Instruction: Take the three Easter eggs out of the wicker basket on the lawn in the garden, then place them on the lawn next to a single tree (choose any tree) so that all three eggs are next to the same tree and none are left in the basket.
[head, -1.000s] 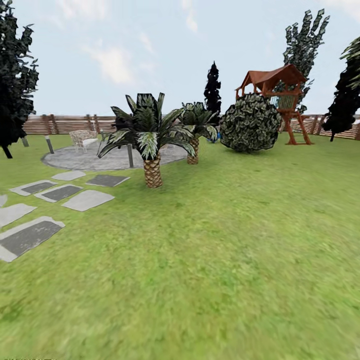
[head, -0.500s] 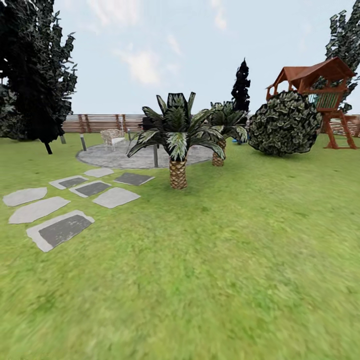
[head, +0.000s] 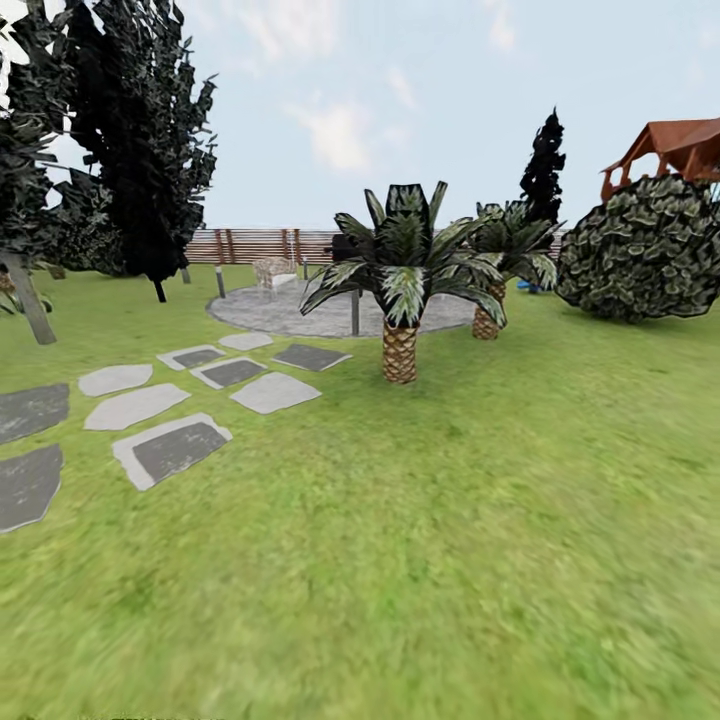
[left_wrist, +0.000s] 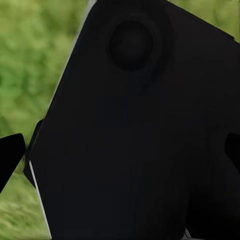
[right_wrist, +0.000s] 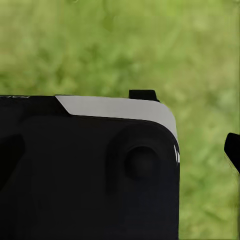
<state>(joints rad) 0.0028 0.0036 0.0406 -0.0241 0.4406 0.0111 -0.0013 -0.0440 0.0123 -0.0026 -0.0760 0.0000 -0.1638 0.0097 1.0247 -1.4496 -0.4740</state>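
The three Easter eggs and the wicker basket are out of view. The lawn (head: 450, 520) spreads wide ahead of me. At the far left stands a tree (head: 27, 305) with a leaning grey-brown trunk and dark leaf clusters above. In the left wrist view, my left gripper (left_wrist: 120, 152) is open, its fingertips (left_wrist: 9, 160) at the picture's two edges with a black part of the robot's body behind them. My right gripper (right_wrist: 120, 155) is open too, one of its fingertips (right_wrist: 233, 150) standing over the grass. Neither holds anything.
Grey stepping stones (head: 170, 448) lie at the left and lead to a round paved area (head: 290, 312). Two short palms (head: 400, 345) stand mid-lawn. A big round bush (head: 645, 250) and a red-roofed playhouse (head: 680, 145) are at the right, with a wooden fence behind.
The camera has swung left: palms, bush and stones have slid right in the picture, and the leaning tree trunk has come into view at the far left.
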